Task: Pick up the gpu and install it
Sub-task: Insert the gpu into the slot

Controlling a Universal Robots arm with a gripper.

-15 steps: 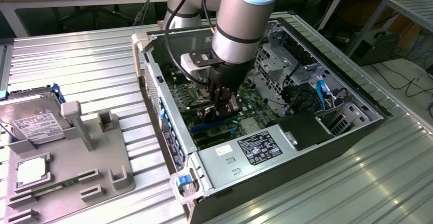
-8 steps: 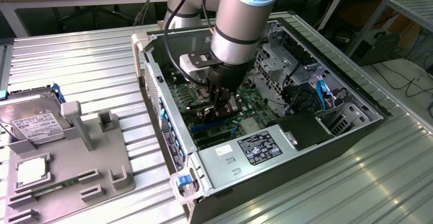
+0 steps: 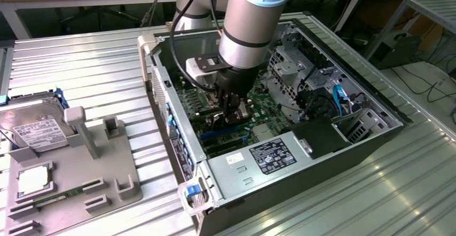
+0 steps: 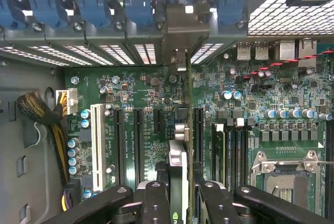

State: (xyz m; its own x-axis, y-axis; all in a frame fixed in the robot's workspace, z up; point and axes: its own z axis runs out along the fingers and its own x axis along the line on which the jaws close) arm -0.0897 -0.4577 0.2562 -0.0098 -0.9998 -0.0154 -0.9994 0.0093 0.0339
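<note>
Inside the open computer case (image 3: pixel 356 145) on the counter (image 3: pixel 85 65), the claw (image 4: pixel 183 190) is closed on the gpu (image 4: pixel 180 166), one finger on each face. The card stands on edge over the motherboard (image 4: pixel 141 104), between black expansion slots (image 4: pixel 138 140), its bracket end at the rear slot openings (image 4: pixel 146 51). Whether it is seated cannot be determined.

free: case (image 3: pixel 162 84) side open above | blocked: drive cage (image 3: pixel 298 60), power supply (image 3: pixel 274 156) (labelled) | tight: slots (image 4: pixel 138 140) flank gpu (image 4: pixel 178 166)
</note>
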